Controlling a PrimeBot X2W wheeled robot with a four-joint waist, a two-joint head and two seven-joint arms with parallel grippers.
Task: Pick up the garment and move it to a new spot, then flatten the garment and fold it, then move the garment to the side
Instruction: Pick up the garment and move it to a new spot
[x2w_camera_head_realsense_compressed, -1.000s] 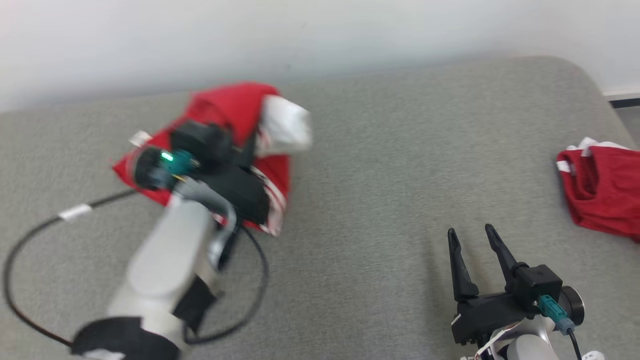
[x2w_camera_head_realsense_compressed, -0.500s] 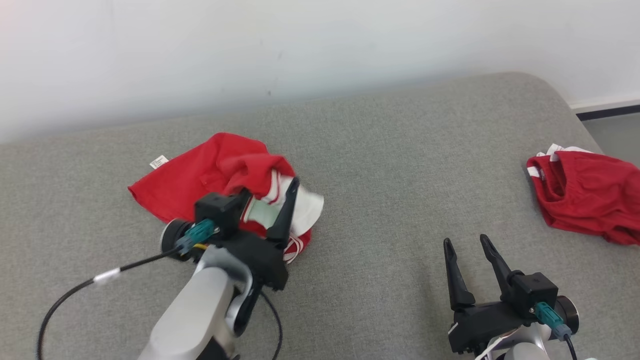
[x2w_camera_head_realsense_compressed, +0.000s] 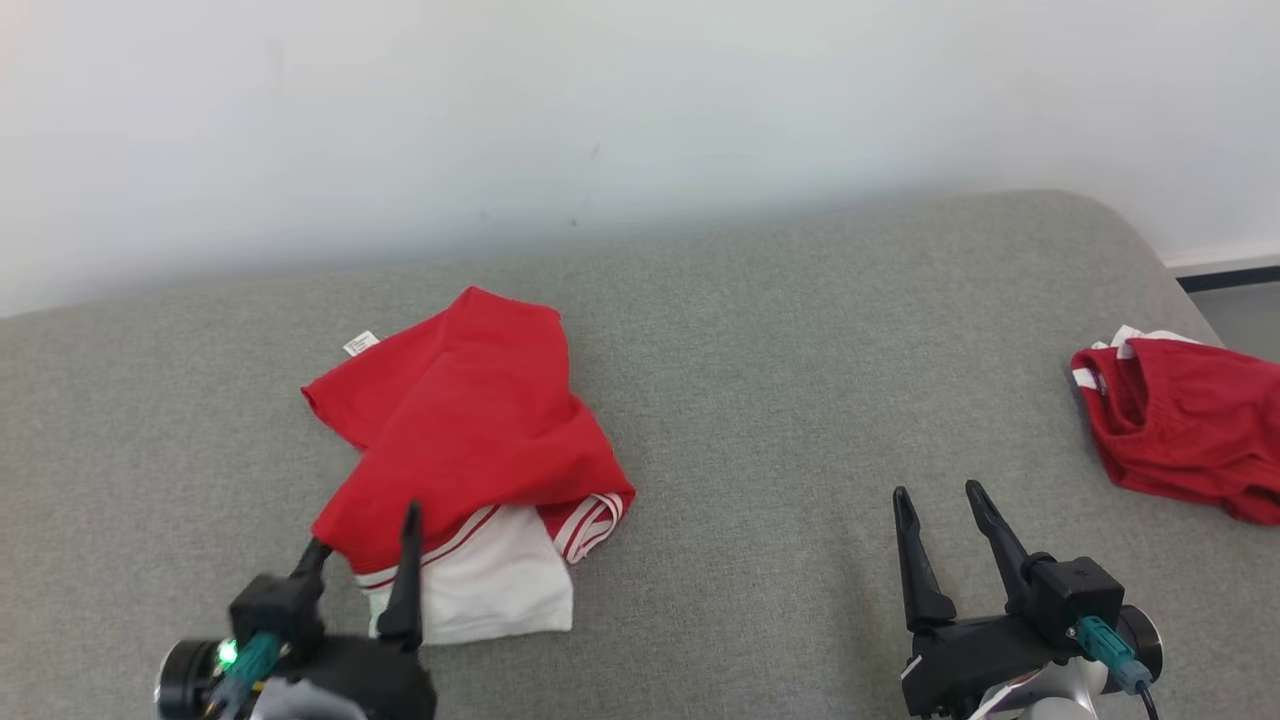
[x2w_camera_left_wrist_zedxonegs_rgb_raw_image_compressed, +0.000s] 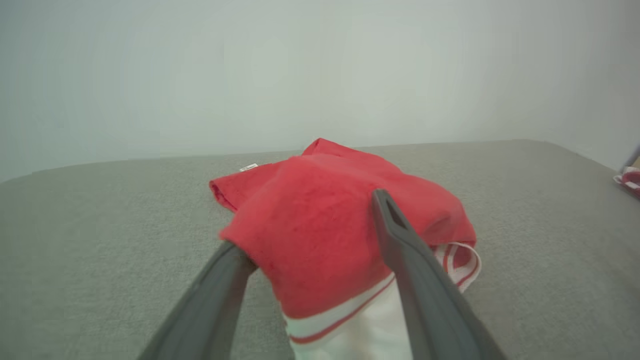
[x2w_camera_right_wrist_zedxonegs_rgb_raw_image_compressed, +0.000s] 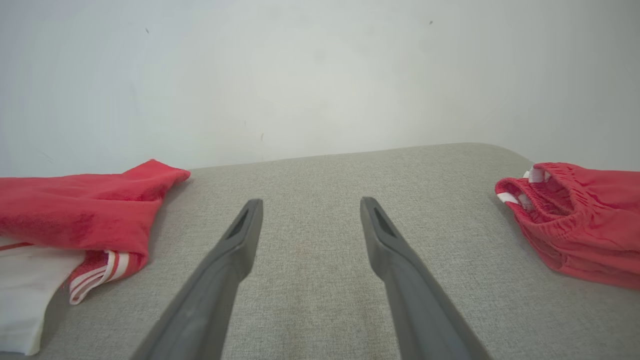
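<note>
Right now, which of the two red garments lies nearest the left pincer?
The red garment with the white panel, right at the left pincer. The bunched red garment lies far to the right, beyond the right pincer.

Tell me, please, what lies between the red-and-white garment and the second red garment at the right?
Bare grey fabric surface, as the head view shows; the open right gripper points into its nearer part.

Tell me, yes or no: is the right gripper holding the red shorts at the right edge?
No, the right gripper stands open above the bare grey cushion, apart from the red shorts off to its right.
</note>
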